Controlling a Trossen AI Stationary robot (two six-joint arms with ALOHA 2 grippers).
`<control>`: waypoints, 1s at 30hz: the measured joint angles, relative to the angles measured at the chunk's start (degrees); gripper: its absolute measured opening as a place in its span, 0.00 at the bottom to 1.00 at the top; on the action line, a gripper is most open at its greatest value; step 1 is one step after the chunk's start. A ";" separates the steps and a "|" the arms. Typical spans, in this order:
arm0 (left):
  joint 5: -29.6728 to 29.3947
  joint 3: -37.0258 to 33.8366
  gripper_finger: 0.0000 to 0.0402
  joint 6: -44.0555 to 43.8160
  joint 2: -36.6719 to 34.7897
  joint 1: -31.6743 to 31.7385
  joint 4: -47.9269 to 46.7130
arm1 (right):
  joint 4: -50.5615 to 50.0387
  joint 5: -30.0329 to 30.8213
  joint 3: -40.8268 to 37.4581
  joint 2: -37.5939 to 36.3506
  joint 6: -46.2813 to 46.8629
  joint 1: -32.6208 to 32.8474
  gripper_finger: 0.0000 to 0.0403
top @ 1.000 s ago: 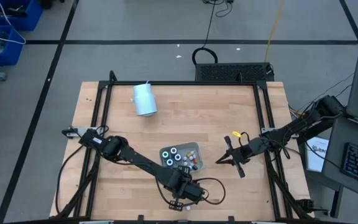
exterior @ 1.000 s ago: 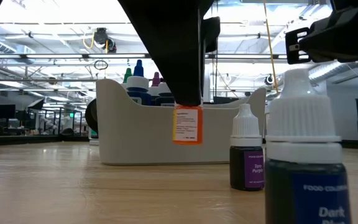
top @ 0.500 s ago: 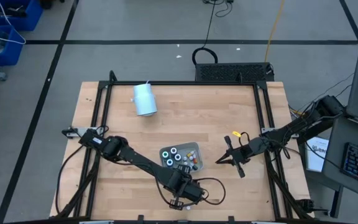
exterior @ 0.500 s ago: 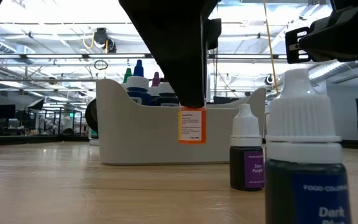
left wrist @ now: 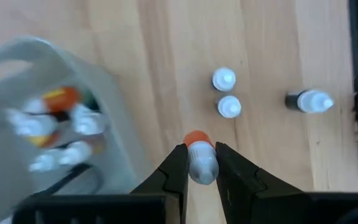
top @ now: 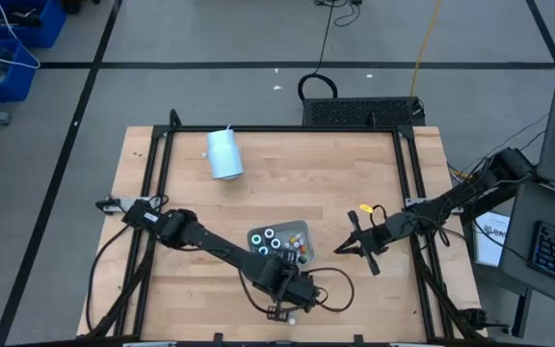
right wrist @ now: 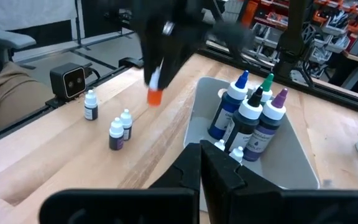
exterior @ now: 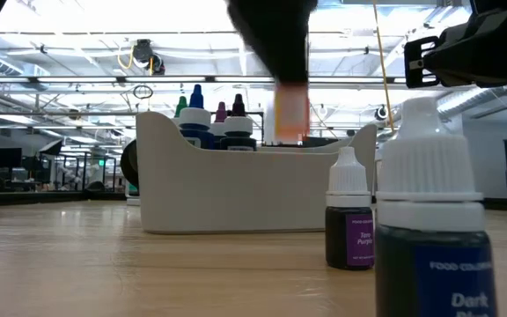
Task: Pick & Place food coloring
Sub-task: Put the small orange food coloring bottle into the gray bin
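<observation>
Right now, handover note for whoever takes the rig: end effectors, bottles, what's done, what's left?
Left end effector: shut on an orange food coloring bottle, lifted above the table near the grey tray.
Right end effector: shut, empty, waiting on the tray's right side.
In the tray: four larger bottles upright, plus several small white-capped ones.
On the table outside the tray: three small bottles, all standing on the wood.
Done: part of the set is trayed. Left: place the held bottle, apparently in the tray, then collect the three loose ones.
</observation>
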 joint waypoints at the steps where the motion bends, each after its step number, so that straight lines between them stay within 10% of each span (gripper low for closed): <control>1: -0.96 0.97 0.16 -0.29 -0.21 -0.02 -0.78 | -0.03 0.02 0.00 0.00 -0.57 0.00 0.00; 14: -17.43 0.47 0.16 -3.74 -11.01 5.32 -3.76 | 0.09 0.02 0.03 0.49 -0.19 0.00 0.00; 30: -5.70 -6.16 0.16 15.38 -10.10 15.38 -6.78 | -2.20 -0.02 0.04 0.68 -0.65 0.04 0.00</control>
